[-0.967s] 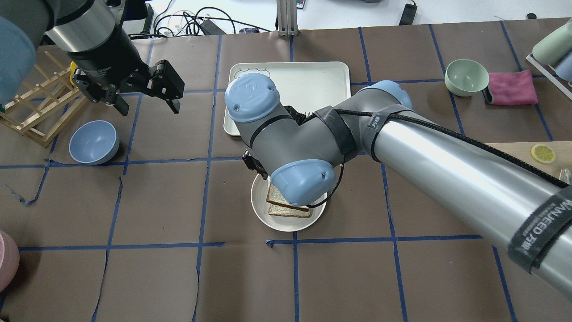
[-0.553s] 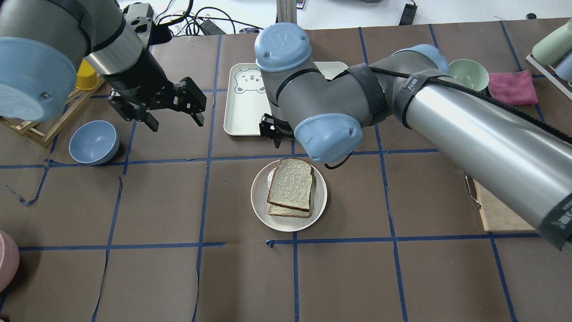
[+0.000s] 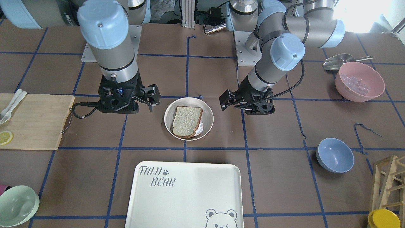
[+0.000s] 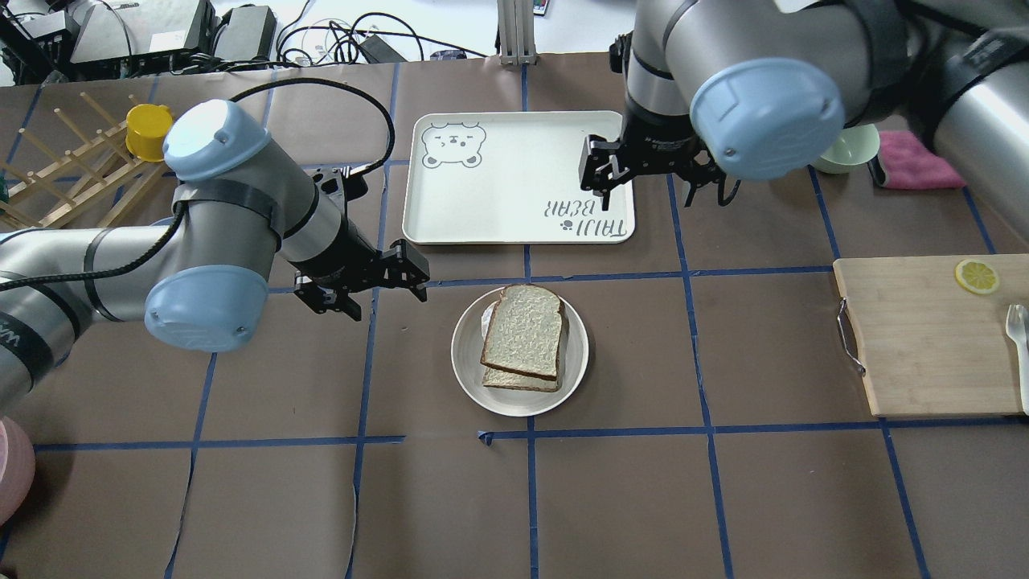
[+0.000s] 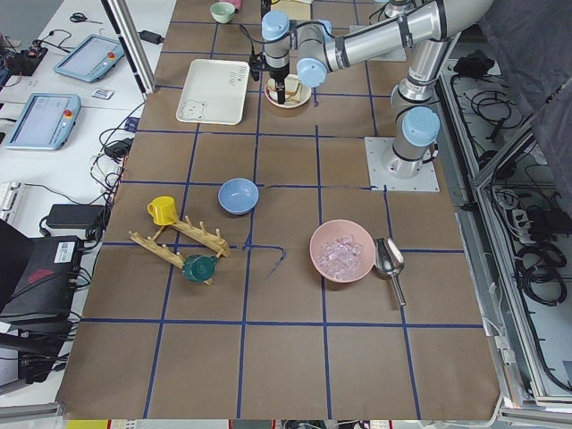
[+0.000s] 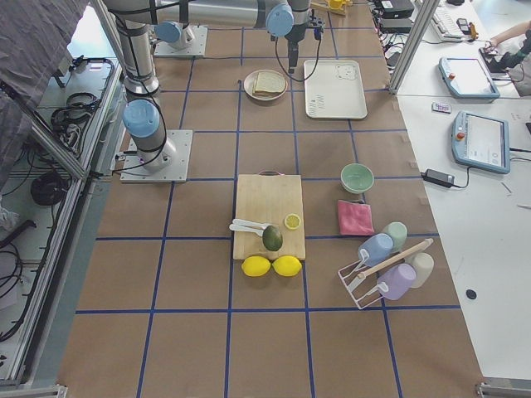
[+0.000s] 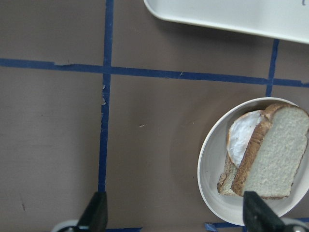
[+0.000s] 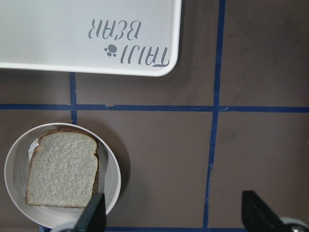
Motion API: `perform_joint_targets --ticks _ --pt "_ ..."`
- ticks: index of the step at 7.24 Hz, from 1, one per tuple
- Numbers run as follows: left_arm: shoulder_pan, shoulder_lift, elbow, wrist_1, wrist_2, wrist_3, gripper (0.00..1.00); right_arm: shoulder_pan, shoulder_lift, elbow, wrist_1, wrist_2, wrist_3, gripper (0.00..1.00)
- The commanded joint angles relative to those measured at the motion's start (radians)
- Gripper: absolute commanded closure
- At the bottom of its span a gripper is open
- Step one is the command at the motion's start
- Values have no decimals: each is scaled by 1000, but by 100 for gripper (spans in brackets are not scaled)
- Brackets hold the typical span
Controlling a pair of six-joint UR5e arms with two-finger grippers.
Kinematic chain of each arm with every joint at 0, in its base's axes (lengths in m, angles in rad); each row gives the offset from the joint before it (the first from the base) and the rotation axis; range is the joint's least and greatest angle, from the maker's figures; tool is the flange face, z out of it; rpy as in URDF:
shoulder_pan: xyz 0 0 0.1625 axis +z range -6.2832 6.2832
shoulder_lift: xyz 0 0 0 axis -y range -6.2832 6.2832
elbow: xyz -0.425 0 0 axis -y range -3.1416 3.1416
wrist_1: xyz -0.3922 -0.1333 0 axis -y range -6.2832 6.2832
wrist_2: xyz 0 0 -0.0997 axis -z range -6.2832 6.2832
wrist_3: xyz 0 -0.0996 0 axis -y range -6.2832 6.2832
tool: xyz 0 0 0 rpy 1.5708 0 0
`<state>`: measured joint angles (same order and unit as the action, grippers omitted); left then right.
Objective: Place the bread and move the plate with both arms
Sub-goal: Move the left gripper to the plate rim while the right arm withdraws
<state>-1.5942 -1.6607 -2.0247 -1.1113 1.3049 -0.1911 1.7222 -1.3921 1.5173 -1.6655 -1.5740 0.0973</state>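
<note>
The bread (image 4: 524, 330), a dark-crusted slice, lies in the cream-white plate (image 4: 466, 358) on top of a paler slice, with something white between them. It also shows in the front view as bread (image 3: 186, 120) in the plate (image 3: 207, 110). My left gripper (image 4: 388, 304) is open and empty, just left of the plate and apart from it. My right gripper (image 4: 659, 189) is open and empty, raised above the table to the plate's right. The left wrist view shows the bread (image 7: 275, 150) and plate (image 7: 210, 169) at right; the right wrist view shows them, bread (image 8: 60, 174) and plate (image 8: 111, 179), at lower left.
The white bear-print tray (image 4: 514, 177) lies just beyond the plate. A cutting board (image 4: 924, 338) with a lemon slice is at the right. A blue bowl (image 3: 334, 155), a pink bowl (image 3: 359, 80), a green bowl (image 3: 15, 205) and a wooden rack (image 4: 64, 177) stand around the edges.
My right gripper has left the plate and risen back to the right, leaving the bread lying on the plate. My left gripper has moved in and down to the plate's left side.
</note>
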Motion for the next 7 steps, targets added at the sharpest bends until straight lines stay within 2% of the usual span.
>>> perform_joint_targets --ticks 1,2,3,4,7 --pt "-32 -46 -99 132 -45 -40 6 -67 -62 -106 154 11 -238 0" --pt "-44 -63 -135 210 -47 -88 6 -78 -109 -105 165 9 -243 0" --pt "-47 -86 -150 231 -65 -93 17 -88 -129 -105 165 20 -275 0" --pt "-58 -102 -154 232 -84 -93 18 -107 -133 -105 156 -3 -354 0" --pt "-76 -134 -154 251 -85 -114 46 -171 -133 -94 167 -1 -381 0"
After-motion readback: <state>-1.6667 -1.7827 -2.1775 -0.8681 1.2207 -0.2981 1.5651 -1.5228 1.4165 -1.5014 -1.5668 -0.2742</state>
